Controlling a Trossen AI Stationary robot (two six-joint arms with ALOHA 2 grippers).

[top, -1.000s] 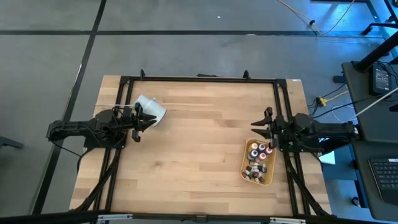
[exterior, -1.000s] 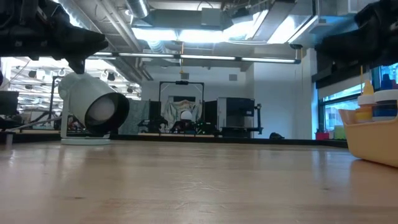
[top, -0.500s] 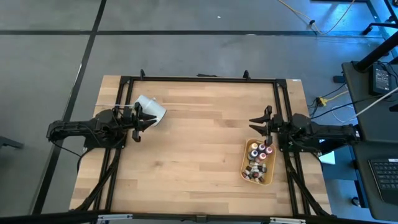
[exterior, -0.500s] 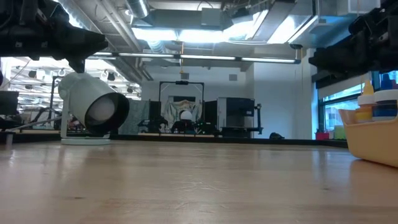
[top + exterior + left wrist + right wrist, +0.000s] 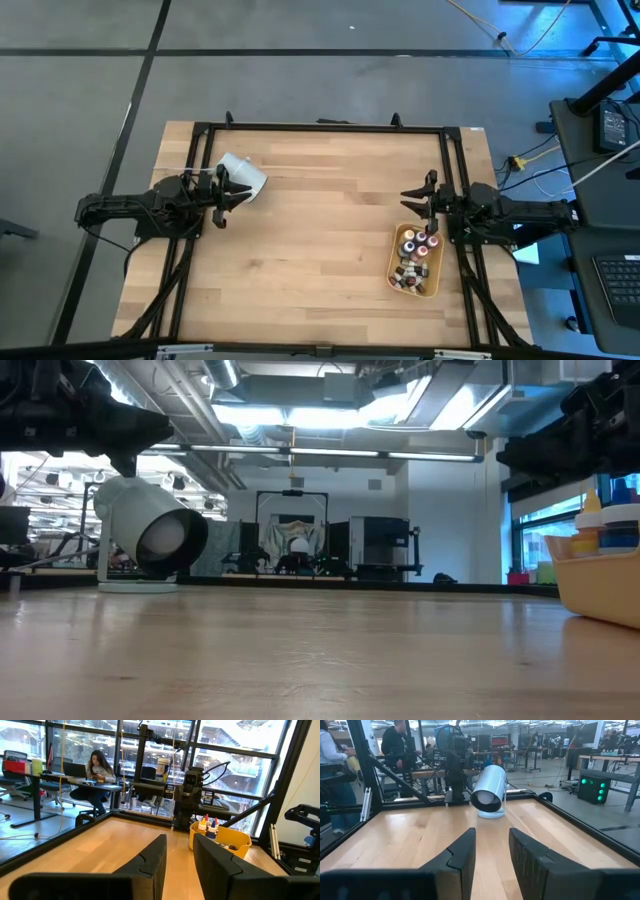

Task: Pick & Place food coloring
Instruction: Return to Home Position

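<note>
On the wooden desk [image 5: 320, 250] seen from above, the food coloring bottles [image 5: 416, 250] sit packed together in a yellow bin [image 5: 393, 262] near the right edge; the right arm [image 5: 500, 212] lies along that edge, and the right jaws stand apart and empty just by the bin's far end; the left arm [image 5: 140, 210] lies at the left edge, the left jaws just beside a white cylinder [image 5: 243, 172].

From desk height, the cylinder [image 5: 150, 535] rests on a flat base with its dark mouth turned this way; the bin [image 5: 600, 585] shows at the far right with bottle caps [image 5: 592, 525] rising above its rim.

From the left wrist, the left jaws are parted with nothing between them; across the desk stands the bin [image 5: 235, 837] with the bottles [image 5: 202, 825] inside; a person [image 5: 97, 767] sits in the room behind.

From the right wrist, the right jaws are likewise parted and hold nothing; the cylinder [image 5: 487, 795] stands across the desk.
</note>
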